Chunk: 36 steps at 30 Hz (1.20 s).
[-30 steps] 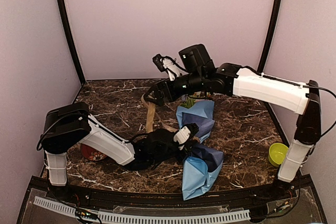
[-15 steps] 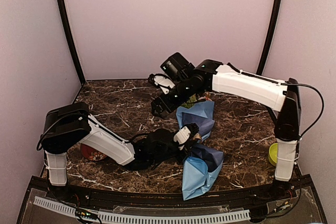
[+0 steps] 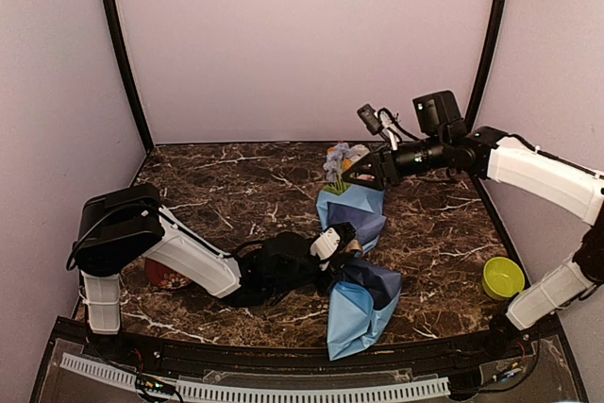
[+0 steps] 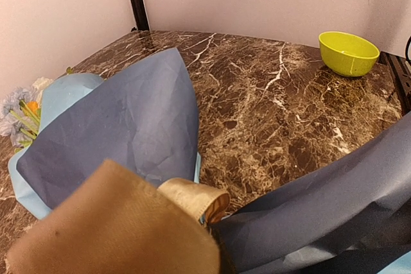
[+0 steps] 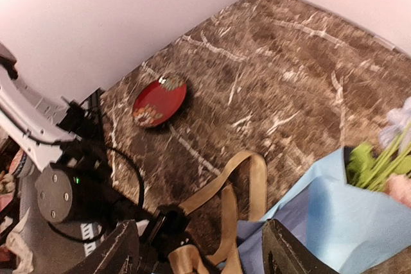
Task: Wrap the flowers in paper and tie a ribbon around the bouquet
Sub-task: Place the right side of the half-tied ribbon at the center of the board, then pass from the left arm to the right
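Left fingers (image 3: 342, 233) are pinched shut on the ribbon (image 4: 192, 197) at the waist of the bouquet (image 3: 354, 209), while the right fingers (image 5: 292, 251) hang parted, empty, near the flowers (image 3: 342, 156).

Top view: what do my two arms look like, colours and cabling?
Left arm and right arm: white shell links between black joints. Left gripper and right gripper: black. Thin black cables loop beside both.

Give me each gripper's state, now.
Left gripper: shut on the ribbon.
Right gripper: open, holding nothing.
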### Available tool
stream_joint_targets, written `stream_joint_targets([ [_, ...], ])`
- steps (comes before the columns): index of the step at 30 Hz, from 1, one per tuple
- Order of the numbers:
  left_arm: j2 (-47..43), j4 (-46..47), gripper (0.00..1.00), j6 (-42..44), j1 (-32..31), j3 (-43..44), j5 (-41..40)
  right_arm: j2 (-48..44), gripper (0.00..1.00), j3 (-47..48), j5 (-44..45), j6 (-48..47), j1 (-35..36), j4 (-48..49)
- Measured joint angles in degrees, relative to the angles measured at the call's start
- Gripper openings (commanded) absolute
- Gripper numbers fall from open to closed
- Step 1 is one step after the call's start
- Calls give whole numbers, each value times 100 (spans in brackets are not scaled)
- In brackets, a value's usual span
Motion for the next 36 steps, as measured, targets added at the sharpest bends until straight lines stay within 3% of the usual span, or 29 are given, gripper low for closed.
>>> stream_joint_targets([
  [8,0,20,0,-46,9,-9,109,240,64,-1705,-1141,-157,-4,358],
  [16,-2,105,0,-208,70,-57,332,168,65,-2402,-1659,-81,-4,1252],
  [24,-22,164,0,-363,140,-109,549,225,60,-2909,-1711,629,153,2588],
  [27,-22,164,0,-380,140,-111,579,439,50,-2885,-1744,809,240,2988],
  [33,-24,181,0,-424,168,-116,616,839,2,-2776,-1880,1032,363,3320],
  [34,-26,184,0,-431,168,-116,640,850,0,-2767,-1884,1108,354,3348],
  [35,-31,181,4,-446,170,-116,671,850,0,-2763,-1912,1123,352,3383],
  [36,-44,177,18,-459,175,-116,702,846,0,-2756,-1943,1113,356,3407],
])
